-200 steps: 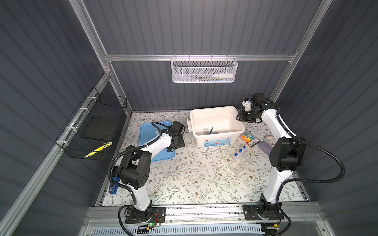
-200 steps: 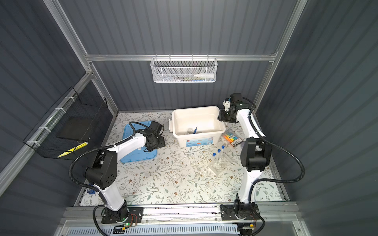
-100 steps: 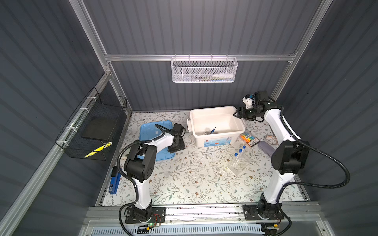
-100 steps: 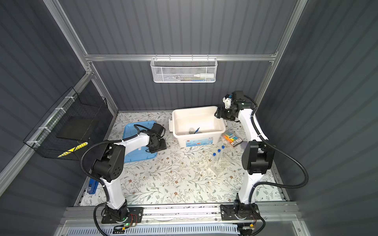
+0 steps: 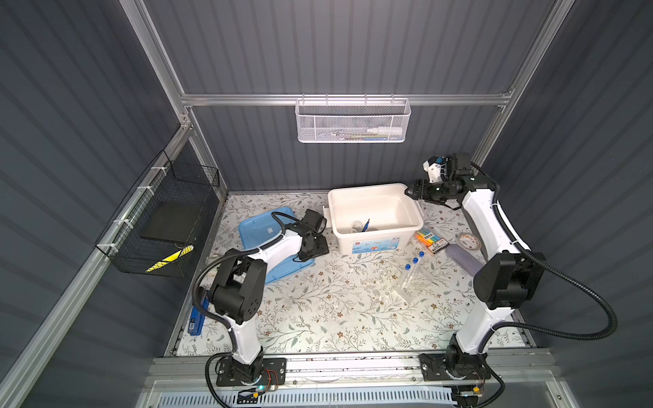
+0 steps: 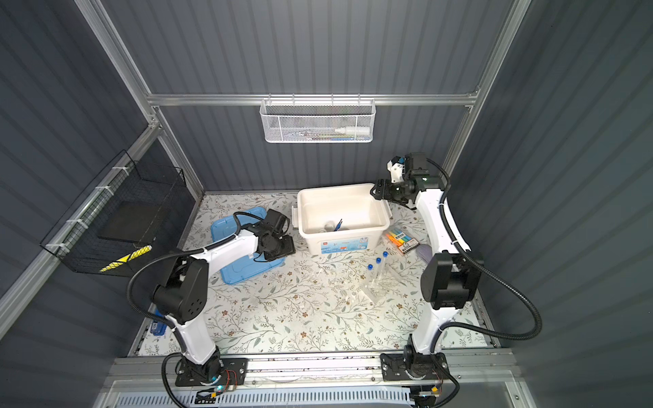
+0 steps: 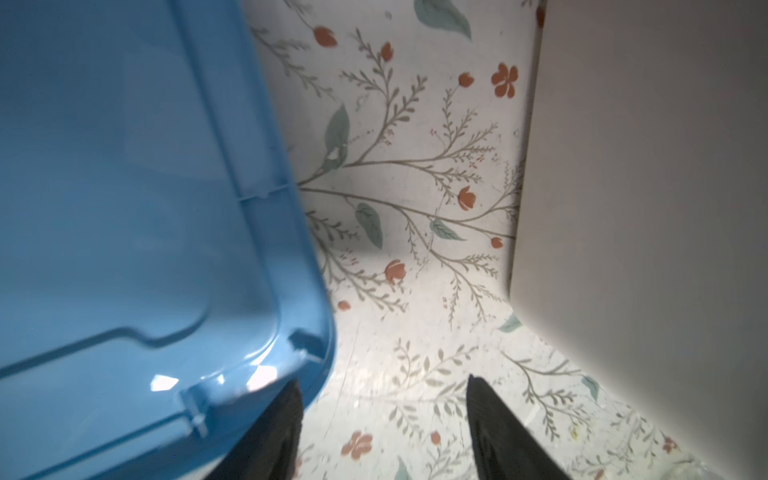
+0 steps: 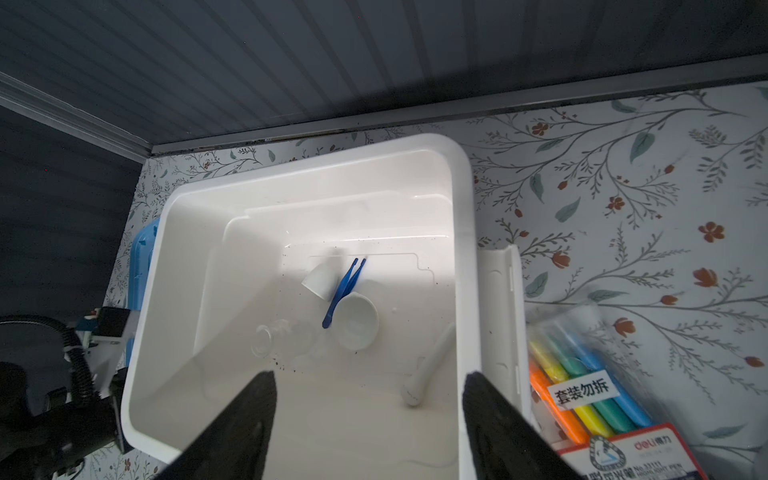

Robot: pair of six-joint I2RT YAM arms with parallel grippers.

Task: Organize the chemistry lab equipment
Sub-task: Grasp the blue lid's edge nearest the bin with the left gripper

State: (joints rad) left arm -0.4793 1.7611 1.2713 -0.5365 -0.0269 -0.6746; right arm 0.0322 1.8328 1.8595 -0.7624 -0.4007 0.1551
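A white bin at the back holds dark blue tweezers, two small white dishes, a white pestle and clear glassware. My right gripper hovers open and empty over the bin's back right corner. In both top views, three blue-capped tubes stand tilted in a clear rack on the mat in front of the bin. My left gripper is open and low between the bin and a blue lid, one finger at the lid's corner.
A pack of coloured markers, a tape roll and a purple object lie right of the bin. A blue stapler sits at the mat's left edge. A white mesh basket hangs on the back wall and a black wire basket on the left wall.
My right gripper has shifted a little at the bin's back right corner. My left arm has shifted a little beside the blue lid.
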